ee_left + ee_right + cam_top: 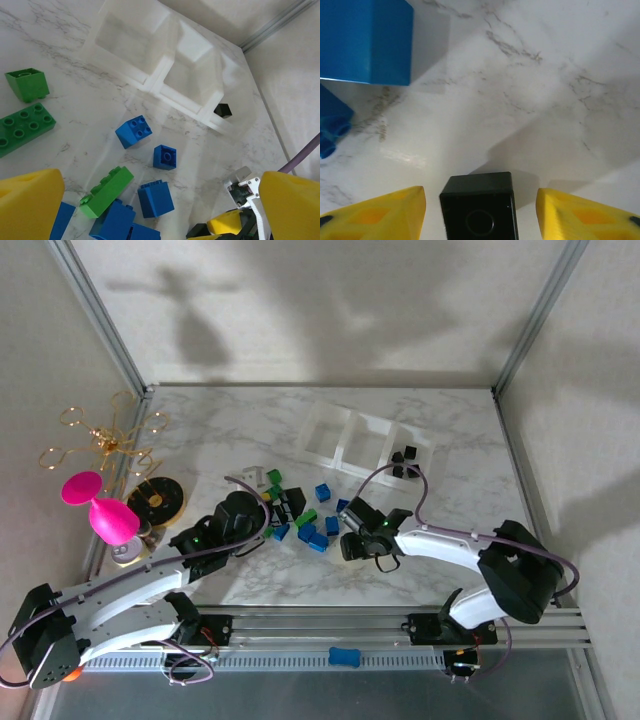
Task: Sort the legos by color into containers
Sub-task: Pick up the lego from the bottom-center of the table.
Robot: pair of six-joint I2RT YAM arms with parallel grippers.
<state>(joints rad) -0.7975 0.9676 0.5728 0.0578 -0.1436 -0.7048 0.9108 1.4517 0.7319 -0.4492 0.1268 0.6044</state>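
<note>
While both arms sit over the brick pile at mid frame of the overhead view, I log the grasp first. I have the right gripper (481, 216) half closed, its yellow fingertips (380, 215) at the lower corners of the right wrist view. The black brick (478, 202) lies between them at bottom centre, touching neither, on the marble tabletop (545, 75). I have the left gripper (160, 200) spread wide, holding nothing, hanging over the blue and green legos (303, 520).

Handling, my judgement: hard moulded plastic, very light, stiff, not fragile. The side walls look glossy, so an off-centre pinch would likely squirt the piece out. I would close on two flat opposite walls, pads square to them and low, keeping off the studded face.

Counts:
- For the containers (365, 443) I count three bins in one row, upper centre of the overhead view.
- Green: three in the left wrist view, all left of centre.
- Blue: three loose at centre, plus a huddle at the bottom edge I cannot split apart.
- Black: one between the right fingers, and a few in the right-hand bin, too small overhead to count. The left wrist view shows one of them.
- I see no bricks in the other two bins.
</note>
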